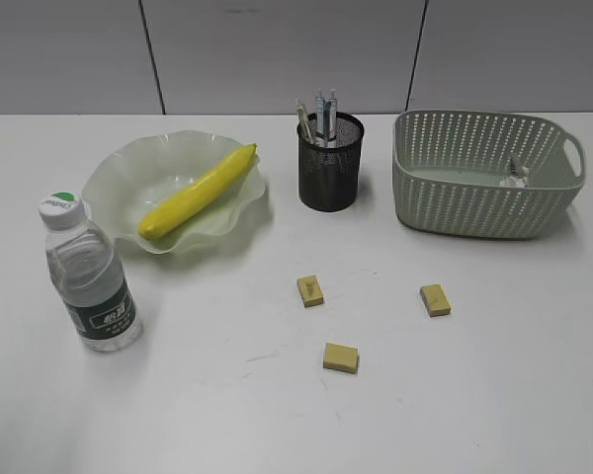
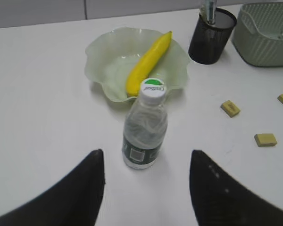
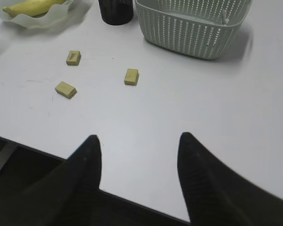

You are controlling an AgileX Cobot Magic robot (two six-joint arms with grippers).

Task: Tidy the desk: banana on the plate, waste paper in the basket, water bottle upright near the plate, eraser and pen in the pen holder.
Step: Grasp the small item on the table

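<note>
1. One banana [image 1: 198, 191] is seen lying in one plate [image 1: 114, 170] on the bench [image 1: 474, 395].
2. One bottle [image 1: 89, 278] is found upright, near the plate's front-left rim and apart from it.
3. One pen holder [image 1: 329, 163] is placed between the plate and one basket [image 1: 479, 178]; about three pens [image 1: 319, 116] are seen standing in it.
4. One scrap of paper [image 1: 515, 176] is seen inside the basket, by its right wall.
5. Three erasers are counted on the bare bench in front of the holder: one [image 1: 310, 291] at left, one [image 1: 435, 299] at right, one [image 1: 341, 357] nearest the camera.
6. The left end effector [image 2: 146, 181] is held released, its jaws wide apart; nothing is grasped, and the bottle is seen just beyond the gap, untouched.
7. The right end effector [image 3: 139, 167] is likewise released and empty, poised over the bench's front edge, well apart from the erasers.
</note>
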